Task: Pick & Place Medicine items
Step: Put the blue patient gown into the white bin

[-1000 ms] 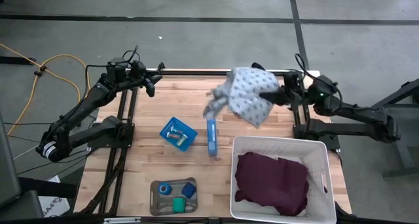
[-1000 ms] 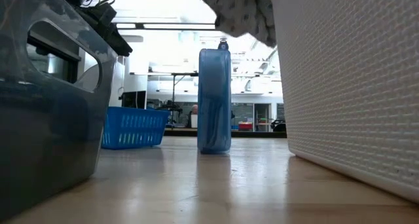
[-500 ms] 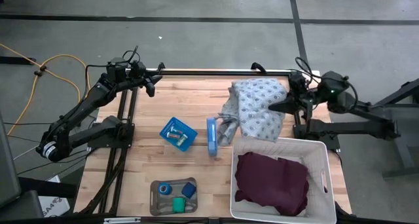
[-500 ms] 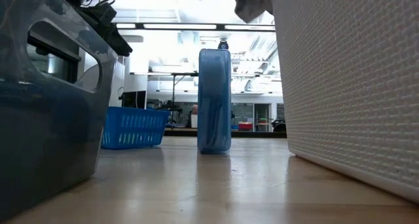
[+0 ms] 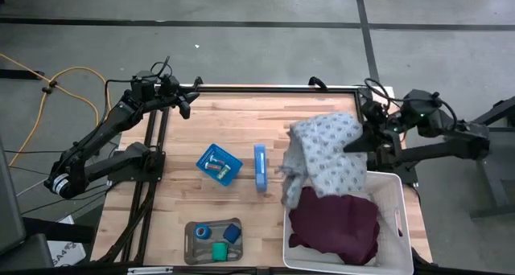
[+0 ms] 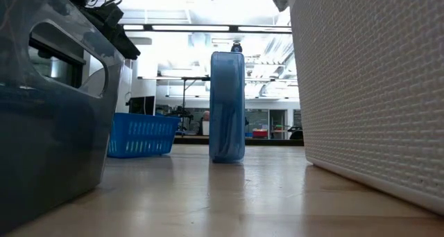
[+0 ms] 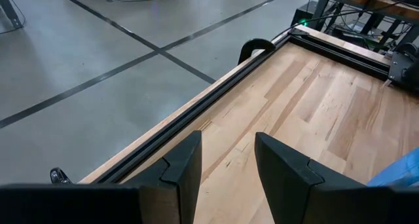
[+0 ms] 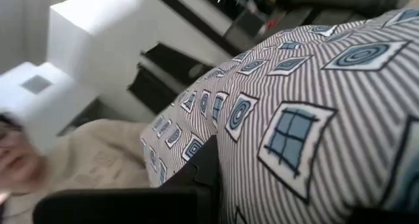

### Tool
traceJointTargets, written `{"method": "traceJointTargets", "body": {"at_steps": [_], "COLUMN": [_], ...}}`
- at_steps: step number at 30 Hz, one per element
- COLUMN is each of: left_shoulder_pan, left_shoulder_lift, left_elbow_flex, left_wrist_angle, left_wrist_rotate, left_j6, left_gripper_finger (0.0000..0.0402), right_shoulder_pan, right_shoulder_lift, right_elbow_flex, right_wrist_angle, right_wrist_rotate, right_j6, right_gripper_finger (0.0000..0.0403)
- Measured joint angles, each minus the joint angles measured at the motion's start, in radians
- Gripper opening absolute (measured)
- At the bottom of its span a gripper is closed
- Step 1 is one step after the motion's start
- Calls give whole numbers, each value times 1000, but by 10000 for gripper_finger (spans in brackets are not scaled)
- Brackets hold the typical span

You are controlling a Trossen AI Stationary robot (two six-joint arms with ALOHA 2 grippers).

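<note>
While the high view shows the right end effector pinching a patterned cloth over the white basket, its wrist view shows the fabric up close. The left end effector, spread, hangs over the worktop. Medicine items lie in a tray well apart from both.

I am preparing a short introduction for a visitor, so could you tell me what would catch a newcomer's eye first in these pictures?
The patterned grey cloth stands out, hanging from the right claw over the far edge of the white basket, which already holds a dark maroon garment. To the left lie a small blue basket and a grey tray of medicine items. The left claw waits at the far left corner.
</note>
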Motion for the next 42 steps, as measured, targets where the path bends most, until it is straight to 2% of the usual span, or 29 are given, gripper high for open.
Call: {"method": "traceJointTargets", "body": {"at_steps": [7,17,24,30,37,42], "left_shoulder_pan": [0,0,0,0,0,0], "left_shoulder_lift": [0,0,0,0,0,0], "left_elbow_flex": [0,0,0,0,0,0], "left_wrist_angle": [0,0,0,0,0,0], "left_wrist_rotate": [0,0,0,0,0,0], "left_j6": [0,0,0,0,0,0], "left_gripper_finger": [136,136,136,136,136,136], "right_shoulder_pan": [186,490,692,813,922,970], "right_shoulder_lift": [17,68,140,199,295,332], "right_elbow_flex": [-1,-1,-1,-1,-1,-1], "right_wrist_angle": [-3,-14,-93,-199,-265,-262], "right_wrist_rotate": [66,287,458,599,635,748], "right_j6": [159,351,467,569,729,788], "right_gripper_finger": [44,44,44,44,43,43]}}
